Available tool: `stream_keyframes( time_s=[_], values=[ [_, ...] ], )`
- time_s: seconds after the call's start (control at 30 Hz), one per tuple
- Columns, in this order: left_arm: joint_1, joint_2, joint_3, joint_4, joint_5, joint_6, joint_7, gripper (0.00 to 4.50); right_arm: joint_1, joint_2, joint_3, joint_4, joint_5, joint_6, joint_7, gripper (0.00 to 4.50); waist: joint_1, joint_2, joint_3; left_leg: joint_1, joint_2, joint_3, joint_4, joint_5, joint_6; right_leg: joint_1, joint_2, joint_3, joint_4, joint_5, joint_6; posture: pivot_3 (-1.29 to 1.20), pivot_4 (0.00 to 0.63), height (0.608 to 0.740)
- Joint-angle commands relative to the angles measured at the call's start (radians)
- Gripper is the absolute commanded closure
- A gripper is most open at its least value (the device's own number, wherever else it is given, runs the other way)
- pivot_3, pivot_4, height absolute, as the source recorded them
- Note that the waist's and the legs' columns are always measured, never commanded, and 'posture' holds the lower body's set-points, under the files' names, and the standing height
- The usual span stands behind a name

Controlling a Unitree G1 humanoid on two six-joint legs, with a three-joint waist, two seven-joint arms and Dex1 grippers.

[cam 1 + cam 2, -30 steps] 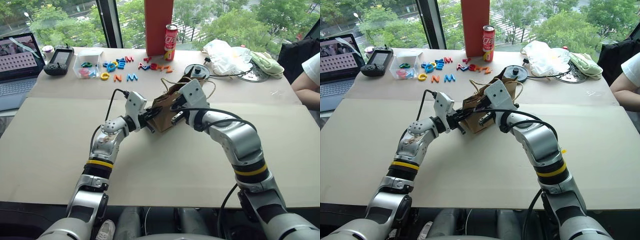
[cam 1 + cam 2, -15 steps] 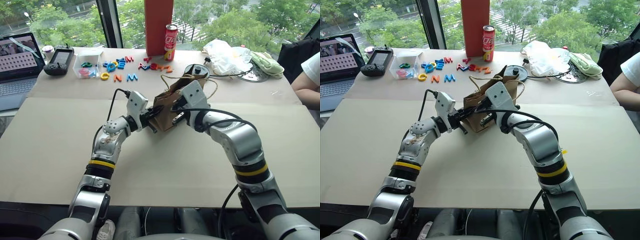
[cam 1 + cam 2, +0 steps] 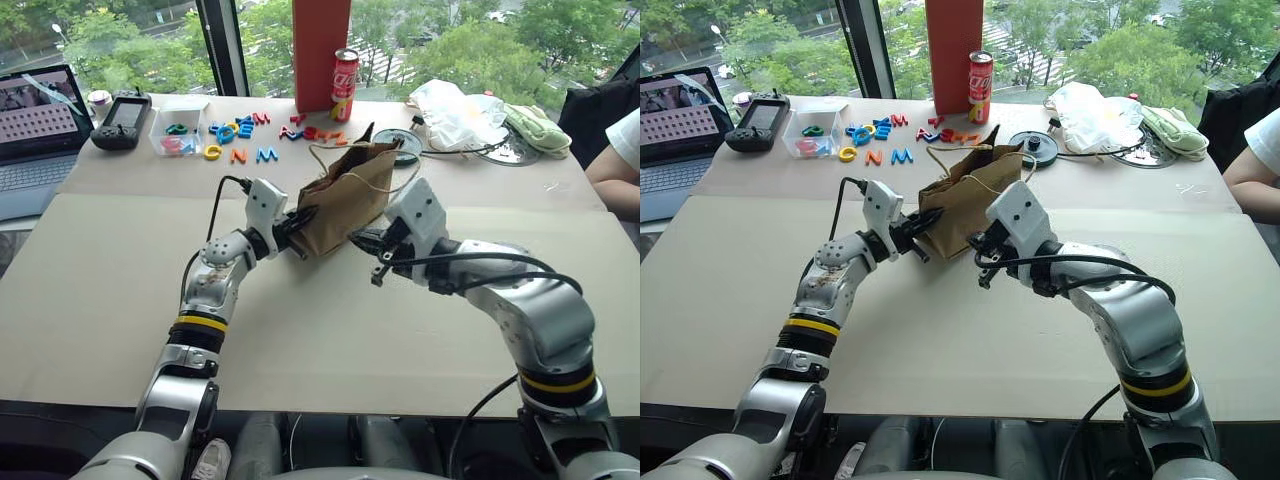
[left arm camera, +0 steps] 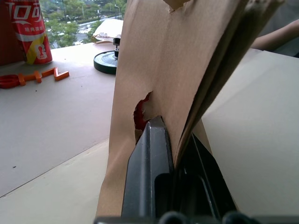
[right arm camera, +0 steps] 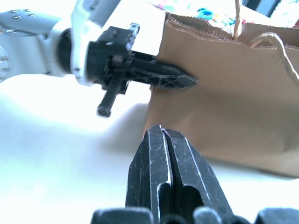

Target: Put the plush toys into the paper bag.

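The brown paper bag [image 3: 345, 195] sits mid-table, tilted, with its cord handles [image 3: 345, 150] at the far end. My left gripper [image 3: 303, 217] is shut on the bag's near left edge; in the left wrist view its fingers [image 4: 152, 154] pinch the folded paper. A bit of red [image 4: 139, 114] shows through a tear in the bag [image 4: 177, 56] wall; the plush toys are otherwise hidden. My right gripper [image 3: 362, 241] is shut on nothing, just clear of the bag's near right side. The right wrist view shows its fingertips [image 5: 163, 140] short of the bag [image 5: 233, 93].
Bright plastic letters [image 3: 240, 130] and a clear box [image 3: 178, 125] lie at the back left, beside a laptop [image 3: 35, 110]. A red can [image 3: 343, 72], a black disc [image 3: 398, 143] and a white plastic bag [image 3: 455, 105] stand behind. A person's arm [image 3: 615, 150] rests at the right.
My right gripper has drawn back out of the bag's top toward me and to the right. The bag now stands taller. The left gripper keeps its pinch.
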Motion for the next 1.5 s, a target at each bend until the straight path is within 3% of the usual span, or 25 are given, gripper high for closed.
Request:
stream_keyframes(
  time_s=[0.03,0.2,0.37,0.53,0.9,1.23,1.5],
  values=[
    [0.021,0.076,0.028,-0.085,-0.051,-0.021,-0.123,4.36,0.024,-0.120,-0.222,0.068,0.104,-0.027,0.123,4.50,0.002,0.000,0.000,0.000,0.000,0.000,0.000,0.000,0.000,0.000,0.000,0.000,0.000,0.000,0.000,0.00,0.150,0.739],
    [0.074,0.226,0.066,-0.257,-0.215,0.079,-0.380,4.36,0.050,-0.239,-0.297,0.087,0.226,-0.029,0.263,4.50,-0.008,0.000,0.000,0.002,0.002,0.001,-0.002,0.000,0.001,0.000,0.002,0.001,0.000,0.000,0.000,0.00,0.150,0.739],
    [0.092,0.399,0.104,-0.349,-0.383,0.281,-0.594,4.36,0.050,-0.306,-0.304,0.148,0.233,-0.072,0.311,4.50,-0.009,0.000,0.000,0.005,0.003,0.002,-0.001,0.000,0.000,0.001,0.002,0.002,0.001,0.000,-0.001,0.00,0.150,0.739],
    [0.076,0.503,0.101,-0.330,-0.407,0.341,-0.709,4.36,0.053,-0.360,-0.295,0.182,0.245,-0.109,0.366,4.50,-0.005,0.000,0.000,0.005,0.003,0.002,0.000,0.000,0.000,0.001,0.002,0.002,0.002,0.000,-0.001,0.00,0.150,0.739],
    [0.110,0.417,0.018,-0.284,-0.271,0.090,-0.769,4.36,0.033,-0.399,-0.269,0.223,0.246,-0.143,0.427,4.50,0.011,0.000,0.000,0.004,0.002,0.002,0.000,0.000,0.001,0.001,0.001,0.002,0.001,0.000,-0.001,0.00,0.150,0.739],
    [0.097,0.296,-0.043,-0.034,-0.156,-0.193,-0.824,4.36,0.061,-0.431,-0.275,0.181,0.279,-0.113,0.416,4.50,0.016,0.000,0.000,0.004,0.002,0.002,0.000,0.000,0.001,0.001,0.001,0.003,0.001,0.000,-0.001,0.00,0.150,0.739],
    [0.027,0.279,-0.059,0.110,-0.114,-0.254,-0.875,4.36,0.073,-0.435,-0.256,0.173,0.277,-0.120,0.398,4.50,0.016,0.000,0.000,0.004,0.002,0.002,0.001,0.000,0.001,0.001,0.001,0.002,0.001,0.000,0.000,0.00,0.150,0.739]
  ],
)
